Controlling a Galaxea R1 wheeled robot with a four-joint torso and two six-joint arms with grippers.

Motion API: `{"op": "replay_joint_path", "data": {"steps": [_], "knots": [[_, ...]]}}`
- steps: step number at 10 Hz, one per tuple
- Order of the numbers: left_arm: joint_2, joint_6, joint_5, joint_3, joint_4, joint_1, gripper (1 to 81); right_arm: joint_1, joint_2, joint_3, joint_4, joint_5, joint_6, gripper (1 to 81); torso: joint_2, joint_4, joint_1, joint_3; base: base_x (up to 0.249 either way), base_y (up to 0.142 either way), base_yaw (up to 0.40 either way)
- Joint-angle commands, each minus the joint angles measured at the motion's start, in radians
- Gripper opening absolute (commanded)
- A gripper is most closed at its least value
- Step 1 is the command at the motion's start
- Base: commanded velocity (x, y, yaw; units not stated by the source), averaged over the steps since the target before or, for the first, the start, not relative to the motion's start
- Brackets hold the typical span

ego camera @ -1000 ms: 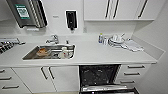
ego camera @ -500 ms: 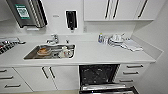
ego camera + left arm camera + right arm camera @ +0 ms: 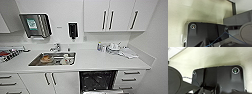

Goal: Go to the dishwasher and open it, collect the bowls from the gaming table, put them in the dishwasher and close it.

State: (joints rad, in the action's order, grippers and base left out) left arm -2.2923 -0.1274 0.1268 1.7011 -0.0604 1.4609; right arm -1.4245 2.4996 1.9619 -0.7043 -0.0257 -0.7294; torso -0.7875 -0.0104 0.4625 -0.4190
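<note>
Below the white counter (image 3: 100, 62), right of the sink (image 3: 53, 59), the dishwasher (image 3: 98, 80) already gapes dark. We cannot tell either gripper's state; we judge squaring up before moving wise.

A kitchenette seen from above. A white bench (image 3: 100, 62) runs across the view, with a steel sink (image 3: 53, 59) set into it holding dishes, and a tap (image 3: 56, 47) behind. Below the bench, right of centre, the dishwasher (image 3: 98, 80) stands open, its inside dark. White wall cabinets (image 3: 113, 15) hang above. A black soap dispenser (image 3: 72, 30) and a steel towel dispenser (image 3: 36, 25) are on the wall. Small bottles and clutter (image 3: 115, 48) sit at the bench's right end.
</note>
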Motion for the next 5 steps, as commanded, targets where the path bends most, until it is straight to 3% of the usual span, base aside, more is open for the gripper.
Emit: {"op": "replay_joint_path", "data": {"steps": [1, 5], "knots": [[-0.036, 0.006, -0.053, 0.081, -0.018, -0.006, 81.1, 0.046, 0.017, 0.081, -0.011, 0.029, -0.001, 81.1, 0.099, 0.000, -0.063, 0.098, 0.000, 0.000, 0.000], [-0.093, 0.006, -0.050, 0.146, -0.018, 0.006, 81.1, 0.049, 0.021, 0.101, -0.006, 0.029, -0.005, 81.1, 0.230, 0.000, -0.151, 0.227, 0.000, 0.000, 0.000]]}}
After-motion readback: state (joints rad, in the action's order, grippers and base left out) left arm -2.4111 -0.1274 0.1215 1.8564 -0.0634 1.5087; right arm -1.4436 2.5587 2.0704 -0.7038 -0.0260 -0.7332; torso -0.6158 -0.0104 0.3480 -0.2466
